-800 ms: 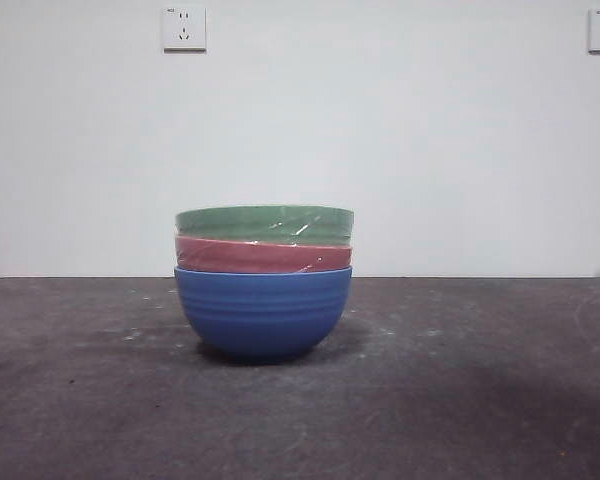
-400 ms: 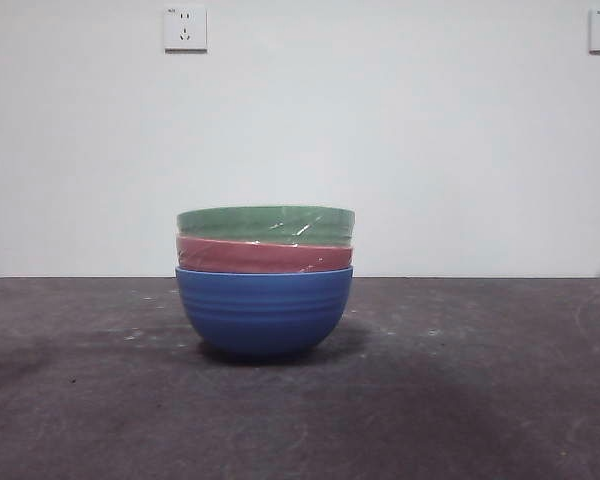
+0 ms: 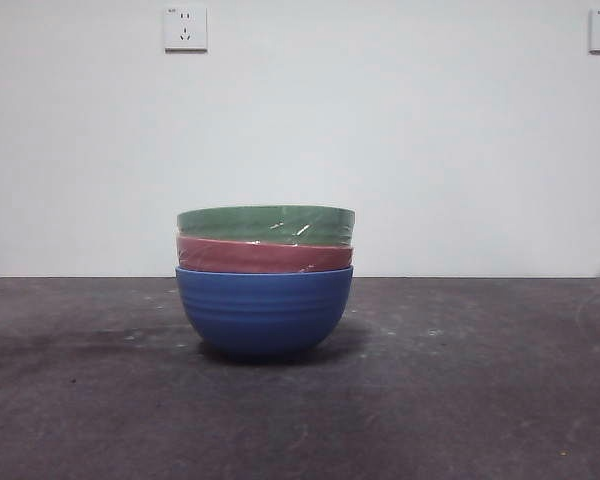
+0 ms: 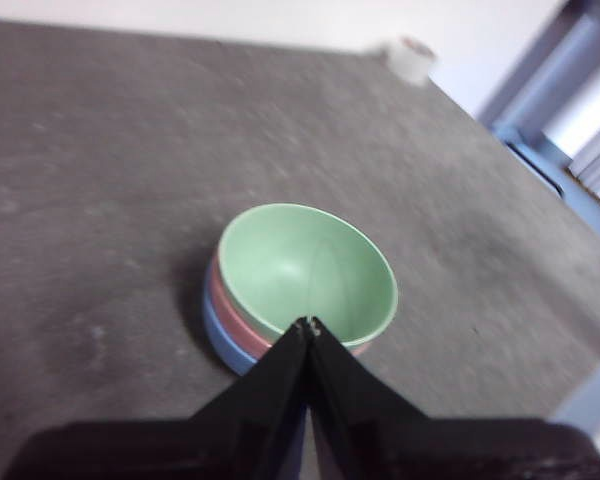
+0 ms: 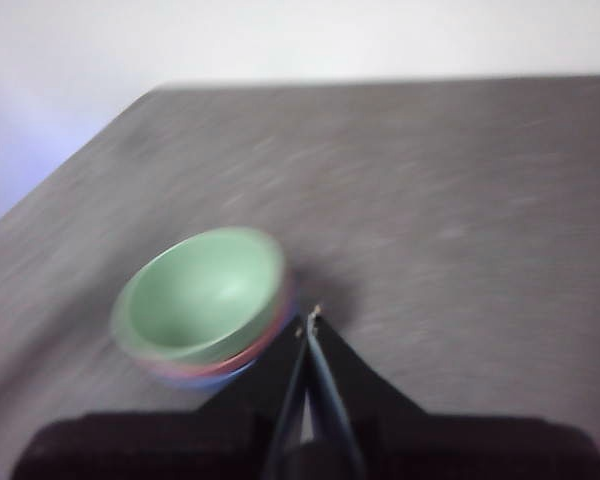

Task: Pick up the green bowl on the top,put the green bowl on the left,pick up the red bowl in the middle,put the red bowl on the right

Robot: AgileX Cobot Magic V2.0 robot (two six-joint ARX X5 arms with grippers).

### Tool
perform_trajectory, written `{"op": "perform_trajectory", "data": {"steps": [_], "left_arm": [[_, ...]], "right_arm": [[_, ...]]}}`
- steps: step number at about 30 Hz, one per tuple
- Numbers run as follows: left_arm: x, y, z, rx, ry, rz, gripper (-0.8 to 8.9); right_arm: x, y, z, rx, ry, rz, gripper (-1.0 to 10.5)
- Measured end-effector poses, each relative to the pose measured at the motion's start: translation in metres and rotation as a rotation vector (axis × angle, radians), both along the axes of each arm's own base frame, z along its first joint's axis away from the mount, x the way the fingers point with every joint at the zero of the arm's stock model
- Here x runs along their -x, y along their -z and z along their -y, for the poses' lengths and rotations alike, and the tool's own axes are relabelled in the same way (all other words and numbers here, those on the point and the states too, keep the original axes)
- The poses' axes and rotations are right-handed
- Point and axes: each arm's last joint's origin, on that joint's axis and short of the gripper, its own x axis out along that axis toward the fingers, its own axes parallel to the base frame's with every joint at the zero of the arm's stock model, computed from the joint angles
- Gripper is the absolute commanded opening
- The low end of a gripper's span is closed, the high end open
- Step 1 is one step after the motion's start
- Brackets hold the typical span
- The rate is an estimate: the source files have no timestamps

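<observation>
Wrist views only: tools, pressed together.

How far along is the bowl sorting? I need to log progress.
Nothing looks done yet. The green bowl sits on top of the red bowl, which is nested in the blue bowl. The left hand and right hand are both shut and empty, above the table near the stack. Left to do: lift the green bowl and set it on the left, then move the red bowl to the right.
</observation>
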Motion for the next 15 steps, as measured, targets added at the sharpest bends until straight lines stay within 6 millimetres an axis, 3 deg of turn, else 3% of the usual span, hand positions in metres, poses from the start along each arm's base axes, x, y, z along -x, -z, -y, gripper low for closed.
{"op": "perform_trajectory", "data": {"steps": [3, 5, 7, 9, 15], "left_arm": [[-0.012, -0.007, 0.005, -0.010, 0.078, -0.040, 0.00], [-0.017, -0.009, 0.009, -0.020, 0.120, -0.053, 0.26], [-0.021, -0.010, 0.015, -0.029, 0.155, -0.053, 1.82], [-0.023, -0.008, 0.021, -0.037, 0.189, -0.061, 3.55], [-0.034, 0.000, 0.048, -0.116, 0.229, -0.053, 3.69]], "right_arm": [[-0.012, 0.004, -0.005, -0.007, -0.129, -0.046, 0.1], [-0.018, 0.009, -0.006, -0.002, -0.152, -0.076, 1.1], [-0.022, 0.012, -0.006, 0.004, -0.155, -0.092, 2.4], [-0.025, 0.014, -0.007, 0.008, -0.156, -0.103, 2.9], [-0.029, 0.017, -0.007, 0.009, -0.156, -0.124, 2.8]]}}
